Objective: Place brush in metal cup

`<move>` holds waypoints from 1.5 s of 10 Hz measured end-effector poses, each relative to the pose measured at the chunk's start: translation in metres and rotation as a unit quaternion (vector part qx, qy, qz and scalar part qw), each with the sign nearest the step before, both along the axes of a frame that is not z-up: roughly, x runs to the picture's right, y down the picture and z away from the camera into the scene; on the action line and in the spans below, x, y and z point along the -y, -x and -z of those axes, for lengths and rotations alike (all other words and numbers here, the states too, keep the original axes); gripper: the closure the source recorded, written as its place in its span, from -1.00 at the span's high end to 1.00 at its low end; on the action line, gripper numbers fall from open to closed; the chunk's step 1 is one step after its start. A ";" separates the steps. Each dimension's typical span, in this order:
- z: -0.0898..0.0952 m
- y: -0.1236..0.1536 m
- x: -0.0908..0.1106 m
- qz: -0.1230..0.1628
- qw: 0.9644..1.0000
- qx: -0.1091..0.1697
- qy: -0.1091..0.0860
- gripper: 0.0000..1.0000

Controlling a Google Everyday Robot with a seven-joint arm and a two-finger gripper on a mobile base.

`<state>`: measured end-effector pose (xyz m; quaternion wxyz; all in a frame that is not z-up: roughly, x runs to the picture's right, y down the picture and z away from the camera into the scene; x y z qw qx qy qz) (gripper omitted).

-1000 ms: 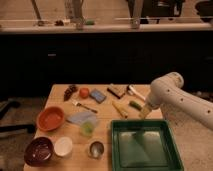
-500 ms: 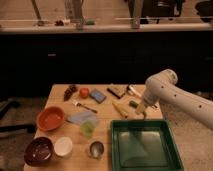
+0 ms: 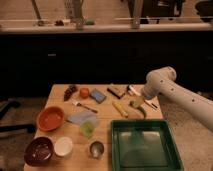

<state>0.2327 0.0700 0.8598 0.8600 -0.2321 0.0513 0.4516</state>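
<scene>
Where the white arm reaches in from the right, the gripper hangs low over the far right part of the wooden table, just over a green cucumber. Whether the claw is released or clenched cannot be told. The brush lies on the table at the far right (its white head toward the back, next to the brown block), partly hidden by the arm. The metal cup stands upright at the near edge, well apart from the brush, between the white bowl and the green tray. A pale-green cup stands just behind it.
</scene>
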 end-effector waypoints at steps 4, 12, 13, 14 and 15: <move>-0.024 0.006 0.015 -0.016 1.000 -0.002 -0.009 0.60; -0.078 0.000 0.039 -0.027 1.000 0.001 -0.005 0.60; -0.084 -0.005 0.039 -0.030 1.000 0.002 -0.001 0.60; -0.088 -0.009 0.039 -0.032 0.999 0.005 0.004 0.60; -0.092 -0.020 0.037 -0.034 0.999 0.004 0.009 0.60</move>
